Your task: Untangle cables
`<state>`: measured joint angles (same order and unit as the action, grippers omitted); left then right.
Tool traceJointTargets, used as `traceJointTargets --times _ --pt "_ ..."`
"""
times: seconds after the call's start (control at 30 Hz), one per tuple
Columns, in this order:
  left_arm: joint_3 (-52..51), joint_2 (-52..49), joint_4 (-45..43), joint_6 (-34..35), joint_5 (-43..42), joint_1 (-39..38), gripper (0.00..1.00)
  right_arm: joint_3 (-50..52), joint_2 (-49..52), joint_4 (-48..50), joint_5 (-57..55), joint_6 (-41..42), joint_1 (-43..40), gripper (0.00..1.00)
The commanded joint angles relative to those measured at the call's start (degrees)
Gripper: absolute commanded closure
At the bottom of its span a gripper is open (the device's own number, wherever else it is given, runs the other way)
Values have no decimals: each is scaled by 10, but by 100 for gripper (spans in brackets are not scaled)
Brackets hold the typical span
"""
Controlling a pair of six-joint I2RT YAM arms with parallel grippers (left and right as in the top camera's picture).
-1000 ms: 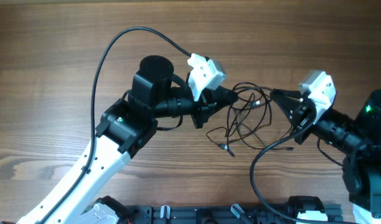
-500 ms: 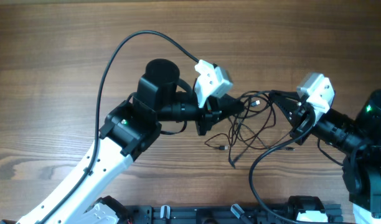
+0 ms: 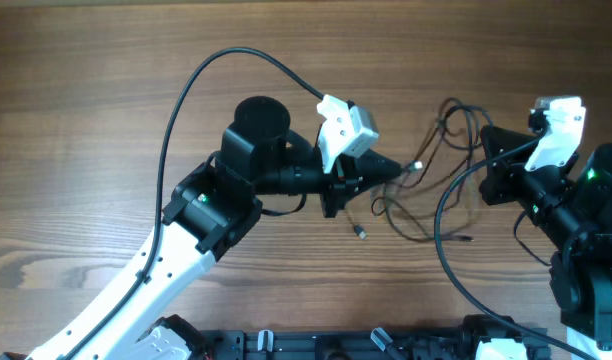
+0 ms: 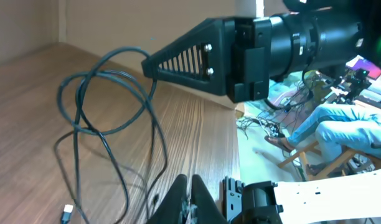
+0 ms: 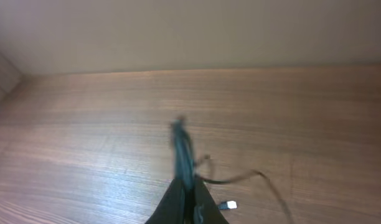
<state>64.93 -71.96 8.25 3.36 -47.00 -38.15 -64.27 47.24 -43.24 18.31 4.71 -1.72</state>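
1. Since the earlier frame, the right gripper (image 3: pixel 489 140) had drawn back toward the table's (image 3: pixel 86 80) right edge, stretching the cables (image 3: pixel 426 190) out.
2. Its jaws were pinched on a strand. The left gripper (image 3: pixel 391 168) was closed too, though any hold was unclear.
3. The cables lay right of the table's middle, between the grippers.
4. They looked light, limp and thin, and were probably best gripped near a plug (image 3: pixel 418 165).

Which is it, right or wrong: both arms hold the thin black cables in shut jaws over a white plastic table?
Wrong in one point. The overhead view shows a brown wooden table, not white plastic. The left arm and right arm do hold the cables in shut jaws.
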Motion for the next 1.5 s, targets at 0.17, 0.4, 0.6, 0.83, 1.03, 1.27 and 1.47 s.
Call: traceJointTargets --times 0.17,0.4,0.6,0.83,1.03,1.27,1.47 --pt "-1 12 -3 86 127 -2 69 -11 -5 3 218 -163 -2 96" --pt "-1 12 3 106 201 6 63 -11 -5 -13 333 -255 -2 96" --pt "-1 11 6 56 134 99 75 -11 -5 -59 413 -362 -2 96" --pt "-1 9 121 -164 -51 88 3 -11 -5 -40 538 -376 -2 96" --pt "-1 9 172 -199 -59 84 29 -11 -5 -37 538 -360 -2 96" --pt "-1 9 176 -194 -23 84 96 -11 -5 -29 537 -338 -2 96" --pt "-1 9 185 140 423 95 96 -11 -5 3 180 -8 -2 96"
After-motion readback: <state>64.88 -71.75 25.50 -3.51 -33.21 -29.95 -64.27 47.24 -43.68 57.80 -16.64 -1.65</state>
